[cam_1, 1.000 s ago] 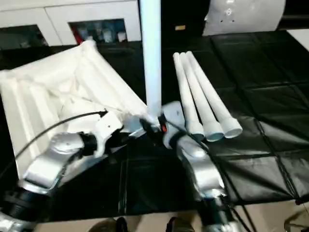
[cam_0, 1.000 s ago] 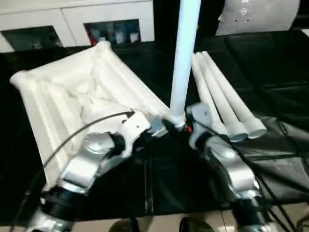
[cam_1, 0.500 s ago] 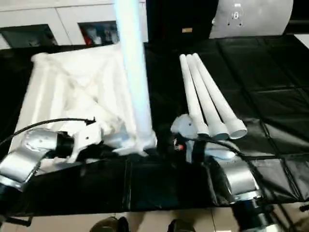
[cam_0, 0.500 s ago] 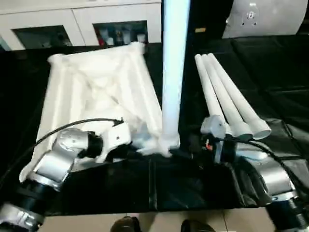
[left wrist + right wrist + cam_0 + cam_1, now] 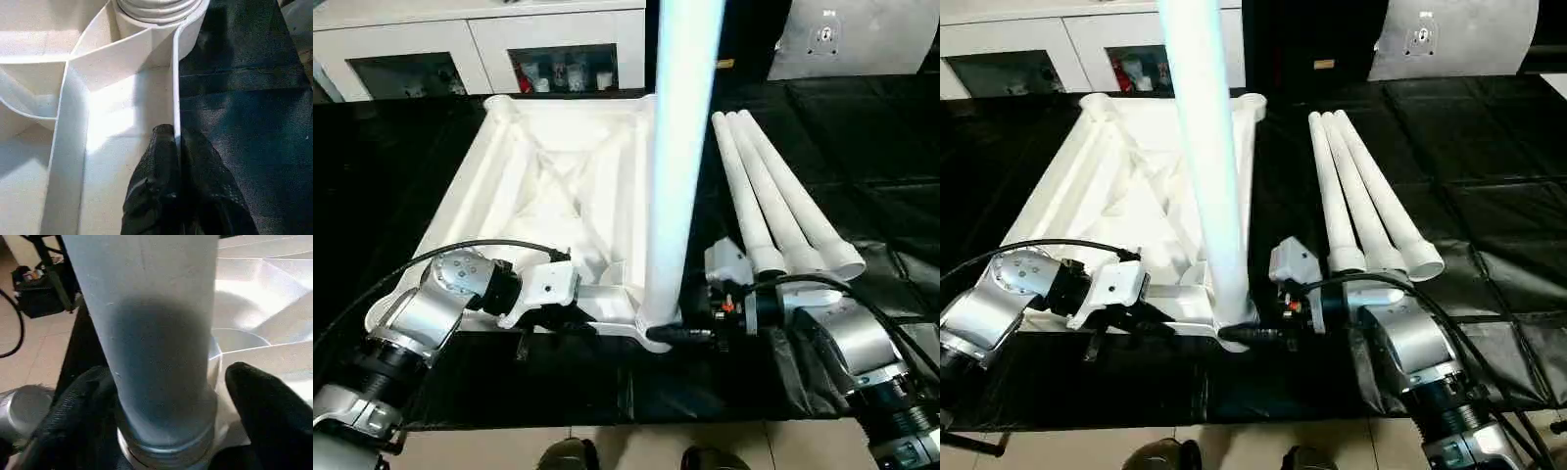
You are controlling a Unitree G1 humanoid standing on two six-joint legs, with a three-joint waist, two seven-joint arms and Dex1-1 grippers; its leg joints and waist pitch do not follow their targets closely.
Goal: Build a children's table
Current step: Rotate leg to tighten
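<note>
The children's table top (image 5: 558,186) lies upside down on the black mat, ribbed underside up. One white leg (image 5: 675,176) stands upright in its near right corner socket (image 5: 161,10). Three more legs (image 5: 773,206) lie side by side on the mat to the right. My left gripper (image 5: 175,134) is shut on the thin near rim wall of the top, close to that socket. My right gripper (image 5: 168,396) stands open around the base of the upright leg (image 5: 156,333). One finger (image 5: 83,416) lies against the leg; the other finger (image 5: 264,406) stands a little clear of it.
A white cabinet (image 5: 489,39) with open shelves runs along the back. A pale panel (image 5: 862,39) stands at the back right. The black mat (image 5: 862,147) stretches to the right of the loose legs. Cables hang from both forearms, and bare floor lies beyond the near edge.
The table top with its upright leg has swung round to lie squarer to me, my left gripper keeping hold of the rim. My right gripper drew off to the right, then came back to the leg's base.
</note>
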